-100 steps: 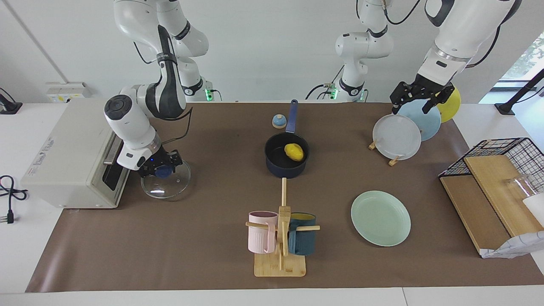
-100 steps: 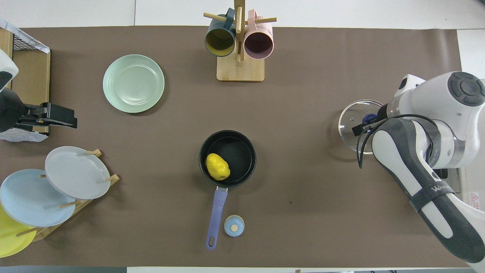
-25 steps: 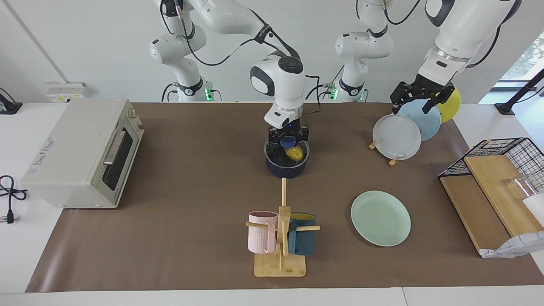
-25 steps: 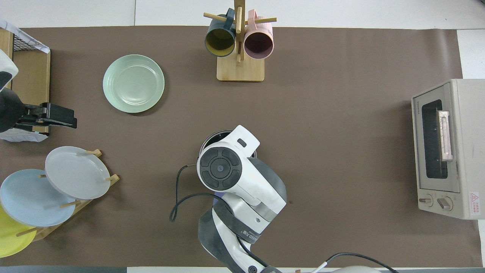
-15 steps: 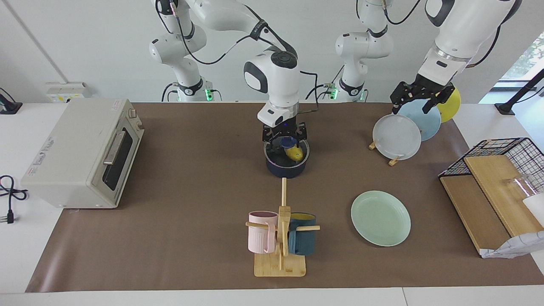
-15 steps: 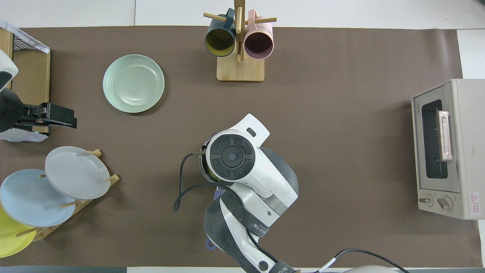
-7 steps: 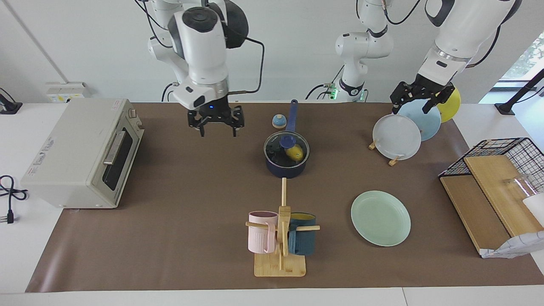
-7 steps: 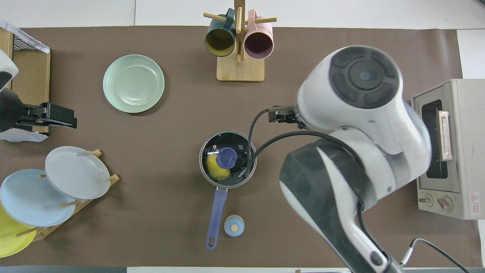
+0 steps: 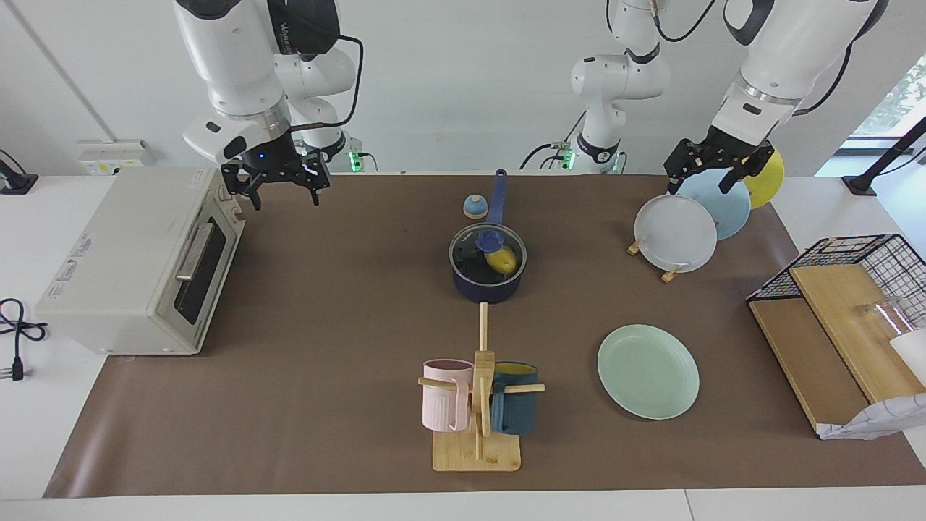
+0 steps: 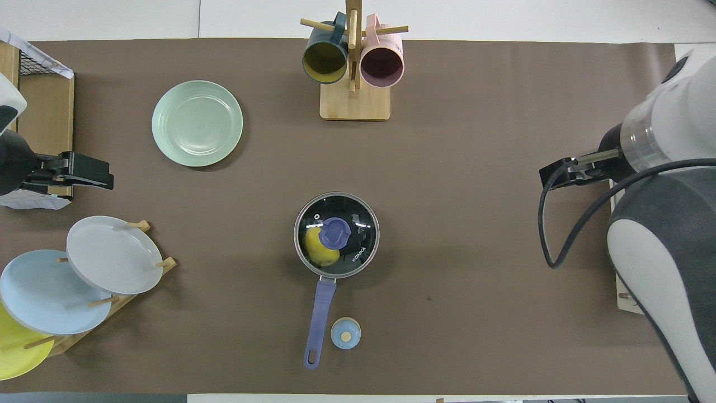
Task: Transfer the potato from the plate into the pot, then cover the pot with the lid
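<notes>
The dark blue pot (image 9: 487,284) stands mid-table with its handle (image 10: 319,313) toward the robots. The glass lid (image 9: 470,255) with its blue knob (image 10: 334,232) sits on the pot. The yellow potato (image 9: 501,259) lies inside and shows through the glass in the overhead view (image 10: 313,251) too. The mint-green plate (image 9: 648,371) is bare and lies farther from the robots, toward the left arm's end. My right gripper (image 9: 284,197) is open and empty, raised beside the toaster oven's top corner. My left gripper (image 9: 705,184) is open and waits above the upright plates.
A toaster oven (image 9: 137,260) stands at the right arm's end. A wooden mug rack (image 9: 477,405) with two mugs stands farther from the robots than the pot. A small bell (image 9: 474,207) sits beside the pot handle. A plate rack (image 9: 676,233) and a wire basket (image 9: 854,268) are at the left arm's end.
My right gripper set the lid on the pot, let go of the knob, rose and moved away toward the toaster oven. The left arm has not moved.
</notes>
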Available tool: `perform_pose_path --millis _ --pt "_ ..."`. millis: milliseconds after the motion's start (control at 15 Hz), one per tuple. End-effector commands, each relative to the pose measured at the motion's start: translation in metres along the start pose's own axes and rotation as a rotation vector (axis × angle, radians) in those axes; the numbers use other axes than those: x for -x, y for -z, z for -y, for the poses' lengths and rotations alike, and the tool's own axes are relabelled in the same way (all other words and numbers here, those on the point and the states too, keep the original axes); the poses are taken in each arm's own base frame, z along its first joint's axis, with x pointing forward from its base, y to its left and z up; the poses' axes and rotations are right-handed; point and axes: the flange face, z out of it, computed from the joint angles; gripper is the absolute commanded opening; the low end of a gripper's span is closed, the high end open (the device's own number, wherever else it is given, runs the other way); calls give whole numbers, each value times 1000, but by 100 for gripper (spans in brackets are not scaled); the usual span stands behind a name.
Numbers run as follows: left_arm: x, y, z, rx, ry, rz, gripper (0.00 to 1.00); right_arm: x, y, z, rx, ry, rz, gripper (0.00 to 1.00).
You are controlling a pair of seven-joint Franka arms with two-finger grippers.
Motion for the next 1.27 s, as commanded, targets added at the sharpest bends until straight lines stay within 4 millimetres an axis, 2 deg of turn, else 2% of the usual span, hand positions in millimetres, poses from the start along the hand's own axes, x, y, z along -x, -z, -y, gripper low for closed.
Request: perform_pose_path --millis 0,134,401,602,735,869,1070,1203 --pt "4 4 4 -19 -6 8 100 12 -5 -17 -6 0 8 100" --pt "4 4 4 -19 -6 8 100 14 -6 -38 -10 -1 15 100" --pt "4 4 4 -19 -6 8 100 16 -6 -46 -12 -15 40 100" --pt "4 4 4 -19 -6 8 100 17 -3 -73 -30 -63 45 100" --pt "4 4 4 -19 -6 8 100 18 -2 -79 -65 -79 35 100" --pt "4 4 3 -19 -7 8 100 20 -2 -98 -104 -115 26 100" --pt "4 4 3 -19 -7 8 100 18 -4 -93 -90 -107 31 100" --pt "4 4 4 -19 -6 8 100 15 4 -77 -59 -66 28 100"
